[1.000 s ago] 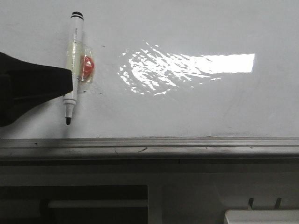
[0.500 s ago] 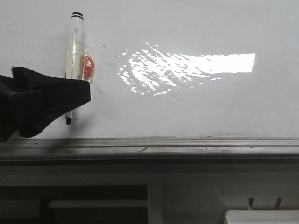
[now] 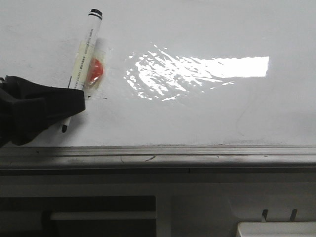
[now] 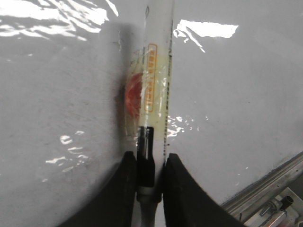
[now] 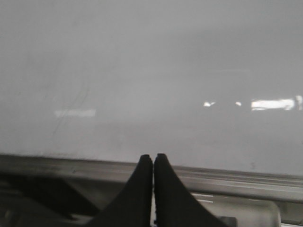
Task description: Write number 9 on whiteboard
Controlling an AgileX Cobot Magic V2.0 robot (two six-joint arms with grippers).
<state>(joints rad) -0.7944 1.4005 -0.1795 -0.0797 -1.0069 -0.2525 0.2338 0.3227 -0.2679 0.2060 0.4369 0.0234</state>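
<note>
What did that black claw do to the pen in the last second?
The left hand slid down the marker, closed on its lower end and tipped it, so the cap now leans right and the tip swings left. The whiteboard is unchanged, with no 9 drawn.

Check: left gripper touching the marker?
Touching. Left wrist view shows the left gripper with both fingers pressed against the marker barrel, no gap.

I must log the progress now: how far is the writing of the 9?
Done: the left tool is shut on the marker, which lies tilted against the whiteboard. In hand: bringing the marker's tip into place. Left: the whole digit; no stroke shows on the board. The right tool is shut and empty.
</note>
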